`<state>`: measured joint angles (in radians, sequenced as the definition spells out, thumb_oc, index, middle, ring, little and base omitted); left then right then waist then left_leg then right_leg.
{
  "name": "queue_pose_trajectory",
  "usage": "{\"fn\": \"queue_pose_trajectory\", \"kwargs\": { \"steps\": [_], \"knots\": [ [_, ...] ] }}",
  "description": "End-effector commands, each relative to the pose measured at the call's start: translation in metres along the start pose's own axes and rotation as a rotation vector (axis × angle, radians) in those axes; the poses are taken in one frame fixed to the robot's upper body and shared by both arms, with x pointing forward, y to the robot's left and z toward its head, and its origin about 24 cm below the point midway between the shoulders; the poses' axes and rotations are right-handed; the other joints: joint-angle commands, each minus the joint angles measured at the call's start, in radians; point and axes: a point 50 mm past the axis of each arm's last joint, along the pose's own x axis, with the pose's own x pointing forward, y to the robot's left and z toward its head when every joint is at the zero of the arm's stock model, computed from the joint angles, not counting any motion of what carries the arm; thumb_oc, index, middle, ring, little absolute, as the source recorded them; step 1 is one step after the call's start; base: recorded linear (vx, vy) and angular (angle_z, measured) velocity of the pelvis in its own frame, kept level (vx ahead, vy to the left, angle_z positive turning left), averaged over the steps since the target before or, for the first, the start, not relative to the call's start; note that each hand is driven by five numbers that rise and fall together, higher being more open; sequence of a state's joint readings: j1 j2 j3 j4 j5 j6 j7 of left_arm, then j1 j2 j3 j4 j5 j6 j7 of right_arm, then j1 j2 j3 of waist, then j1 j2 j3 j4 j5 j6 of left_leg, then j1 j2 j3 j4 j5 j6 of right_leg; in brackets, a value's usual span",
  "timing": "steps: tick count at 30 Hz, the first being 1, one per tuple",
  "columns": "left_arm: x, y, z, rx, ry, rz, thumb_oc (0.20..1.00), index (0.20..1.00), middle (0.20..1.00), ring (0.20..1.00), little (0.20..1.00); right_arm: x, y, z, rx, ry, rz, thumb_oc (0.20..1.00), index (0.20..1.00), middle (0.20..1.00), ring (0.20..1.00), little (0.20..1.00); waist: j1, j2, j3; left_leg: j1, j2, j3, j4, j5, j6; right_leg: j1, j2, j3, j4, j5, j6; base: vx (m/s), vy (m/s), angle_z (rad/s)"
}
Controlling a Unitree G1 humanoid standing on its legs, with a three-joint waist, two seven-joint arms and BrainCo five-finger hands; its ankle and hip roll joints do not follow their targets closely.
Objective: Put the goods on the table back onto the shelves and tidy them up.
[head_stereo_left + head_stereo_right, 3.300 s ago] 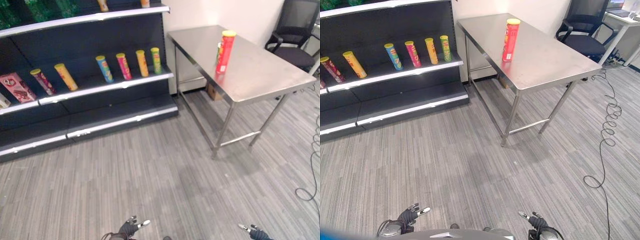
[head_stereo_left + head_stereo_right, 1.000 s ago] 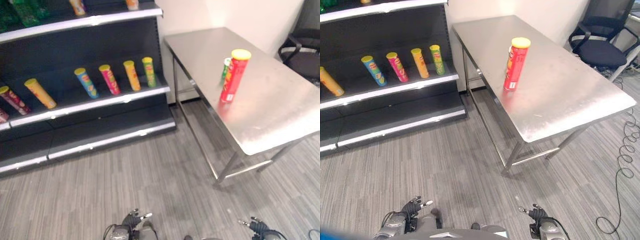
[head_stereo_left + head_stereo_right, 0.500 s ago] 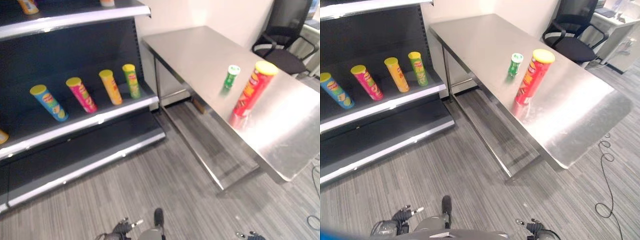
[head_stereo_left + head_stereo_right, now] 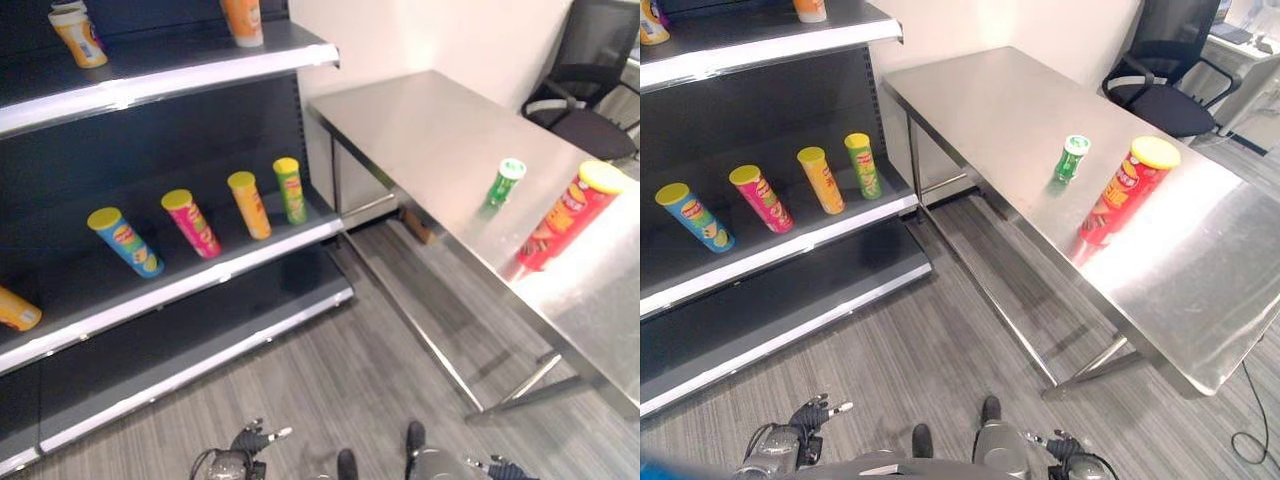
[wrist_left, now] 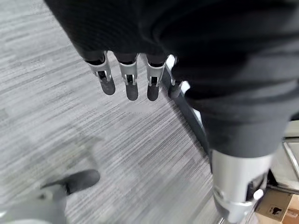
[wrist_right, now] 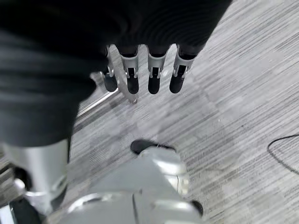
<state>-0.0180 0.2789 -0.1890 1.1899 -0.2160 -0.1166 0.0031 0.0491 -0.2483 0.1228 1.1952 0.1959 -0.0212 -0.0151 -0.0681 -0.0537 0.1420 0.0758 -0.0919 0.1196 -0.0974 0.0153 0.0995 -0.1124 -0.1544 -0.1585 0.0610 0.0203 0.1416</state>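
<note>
A steel worktop [image 4: 990,95] runs from the upper middle of the frame to the lower right, and two goods stand on it at the right side: a tall red can [image 4: 1118,192] with a yellow lid, upright, and a small green can [image 4: 1071,158] just beyond it, the two near each other but apart. The dark shelves [image 4: 780,255] fill the left half of the frame. On the middle shelf four cans stand upright in a row: a blue can [image 4: 695,216] furthest left, then a pink can [image 4: 761,198], an orange can [image 4: 821,180] and a green-yellow can [image 4: 863,165] nearest the worktop. The left eye view also shows part of another orange can [image 4: 17,309] at the far left edge of that shelf. On the top shelf two more goods stand at the upper edge of the frame, cut off. A black chair [image 4: 1170,70] sits in the upper right corner behind the worktop. The left robot hand [image 5: 127,77] hangs at the lower left over the grey carpet [image 4: 920,360], fingers straight and holding nothing. The right robot hand [image 6: 149,70] hangs at the lower middle-right, also with straight, empty fingers. Both are well apart from the worktop and the shelves.
</note>
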Motion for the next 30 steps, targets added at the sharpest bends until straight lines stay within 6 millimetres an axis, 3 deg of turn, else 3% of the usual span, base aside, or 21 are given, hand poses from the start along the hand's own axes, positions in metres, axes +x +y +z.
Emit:
{"fn": "queue_pose_trajectory", "kwargs": {
  "steps": [1, 5, 6, 8, 14, 18, 19, 21, 22, 23, 27, 28, 30],
  "knots": [
    [0.006, 0.003, 0.034, 0.02, -0.107, 0.008, 1.0, 1.0, 1.0, 1.0, 1.0, 0.001, -0.025, 0.013, -0.018, -0.029, -0.076, 1.0, 1.0, 1.0, 1.0, 1.0, -0.018, 0.013, 0.027, -0.021, 0.098, 0.016, 0.01, -0.028, -0.123, 0.103, 0.022, 0.029, -0.03, -0.001, 0.003, 0.08, -0.054, -0.06],
    [0.005, 0.001, 0.03, 0.02, -0.093, 0.001, 1.0, 1.0, 1.0, 1.0, 1.0, -0.001, -0.034, 0.003, 0.054, 0.0, -0.114, 1.0, 1.0, 1.0, 1.0, 1.0, -0.028, 0.009, 0.008, -0.008, 0.107, 0.037, 0.01, -0.042, -0.131, 0.142, 0.031, 0.042, -0.093, 0.011, 0.004, 0.09, -0.047, -0.12],
    [0.005, 0.001, 0.028, 0.019, -0.09, -0.001, 1.0, 1.0, 1.0, 1.0, 1.0, -0.004, -0.042, -0.014, 0.104, 0.053, -0.144, 1.0, 1.0, 1.0, 1.0, 1.0, -0.04, 0.011, 0.002, 0.002, 0.112, 0.05, 0.01, -0.049, -0.135, 0.153, 0.036, 0.054, -0.111, 0.013, 0.004, 0.1, -0.027, -0.21],
    [0.005, 0.001, 0.028, 0.017, -0.091, -0.001, 1.0, 1.0, 1.0, 1.0, 1.0, -0.006, -0.045, -0.017, 0.123, 0.062, -0.156, 1.0, 1.0, 1.0, 1.0, 1.0, -0.043, 0.012, 0.002, 0.006, 0.115, 0.056, 0.01, -0.052, -0.135, 0.156, 0.038, 0.061, -0.116, 0.013, 0.004, 0.08, -0.016, -0.4],
    [0.005, 0.009, 0.032, 0.02, -0.102, 0.009, 1.0, 1.0, 1.0, 1.0, 1.0, -0.034, -0.091, -0.085, 0.344, 0.261, -0.332, 1.0, 1.0, 1.0, 1.0, 1.0, -0.09, 0.009, -0.005, 0.021, 0.131, 0.097, 0.01, -0.064, -0.145, 0.158, 0.052, 0.095, -0.128, 0.013, 0.008, 0.07, -0.015, -0.26],
    [0.005, 0.009, 0.035, 0.027, -0.112, -0.001, 1.0, 1.0, 1.0, 1.0, 1.0, -0.052, -0.114, -0.108, 0.425, 0.332, -0.422, 1.0, 1.0, 1.0, 1.0, 1.0, -0.1, 0.009, -0.009, 0.025, 0.134, 0.105, 0.01, -0.068, -0.148, 0.161, 0.053, 0.101, -0.133, 0.014, 0.01, 0.06, -0.009, -0.05],
    [0.005, 0.01, 0.035, 0.038, -0.108, -0.007, 1.0, 1.0, 1.0, 1.0, 1.0, -0.066, -0.138, -0.117, 0.483, 0.351, -0.509, 1.0, 1.0, 1.0, 1.0, 1.0, -0.114, 0.007, -0.012, 0.028, 0.137, 0.111, 0.01, -0.069, -0.152, 0.162, 0.054, 0.104, -0.135, 0.014, 0.013, 0.06, 0.003, -0.09],
    [0.006, 0.01, 0.036, 0.046, -0.111, -0.008, 1.0, 1.0, 1.0, 1.0, 1.0, -0.083, -0.169, -0.12, 0.56, 0.321, -0.614, 1.0, 1.0, 1.0, 1.0, 1.0, -0.125, 0.008, -0.016, 0.03, 0.14, 0.118, 0.01, -0.073, -0.155, 0.16, 0.055, 0.108, -0.138, 0.016, 0.017, 0.05, 0.011, -0.19],
    [0.006, 0.01, 0.036, 0.046, -0.111, -0.008, 1.0, 1.0, 1.0, 1.0, 1.0, -0.083, -0.169, -0.12, 0.56, 0.321, -0.614, 1.0, 1.0, 1.0, 1.0, 1.0, -0.125, 0.008, -0.016, 0.03, 0.14, 0.118, 0.01, -0.073, -0.155, 0.16, 0.055, 0.108, -0.138, 0.016, 0.017, 0.05, 0.02, -0.13],
    [0.006, 0.011, 0.035, 0.053, -0.1, -0.004, 1.0, 1.0, 1.0, 1.0, 1.0, -0.1, -0.202, -0.114, 0.629, 0.25, -0.726, 1.0, 1.0, 1.0, 1.0, 1.0, -0.141, 0.005, -0.021, 0.032, 0.141, 0.124, 0.01, -0.077, -0.157, 0.158, 0.057, 0.115, -0.14, 0.015, 0.02, 0.05, 0.019, -0.02],
    [0.006, 0.008, 0.035, 0.045, -0.103, -0.003, 1.0, 1.0, 1.0, 1.0, 1.0, -0.138, -0.265, -0.086, 0.727, 0.029, -0.94, 1.0, 1.0, 1.0, 1.0, 1.0, -0.159, 0.007, -0.027, 0.038, 0.142, 0.131, 0.01, -0.086, -0.16, 0.159, 0.059, 0.123, -0.141, 0.012, 0.026, 0.04, 0.021, -0.1],
    [0.006, 0.007, 0.035, 0.045, -0.103, -0.005, 1.0, 1.0, 1.0, 1.0, 1.0, -0.139, -0.265, -0.086, 0.727, 0.029, -0.942, 1.0, 1.0, 1.0, 1.0, 1.0, -0.158, 0.01, -0.027, 0.039, 0.142, 0.13, 0.01, -0.087, -0.16, 0.16, 0.059, 0.123, -0.141, 0.012, 0.026, 0.0, 0.0, 0.0],
    [0.006, 0.007, 0.034, 0.037, -0.106, 0.0, 1.0, 1.0, 1.0, 1.0, 1.0, -0.159, -0.296, -0.052, 0.691, -0.172, -1.025, 1.0, 1.0, 1.0, 1.0, 1.0, -0.165, 0.007, -0.03, 0.041, 0.143, 0.132, 0.01, -0.09, -0.161, 0.163, 0.059, 0.126, -0.142, 0.01, 0.028, 0.01, 0.004, -0.04]
  ]
}}
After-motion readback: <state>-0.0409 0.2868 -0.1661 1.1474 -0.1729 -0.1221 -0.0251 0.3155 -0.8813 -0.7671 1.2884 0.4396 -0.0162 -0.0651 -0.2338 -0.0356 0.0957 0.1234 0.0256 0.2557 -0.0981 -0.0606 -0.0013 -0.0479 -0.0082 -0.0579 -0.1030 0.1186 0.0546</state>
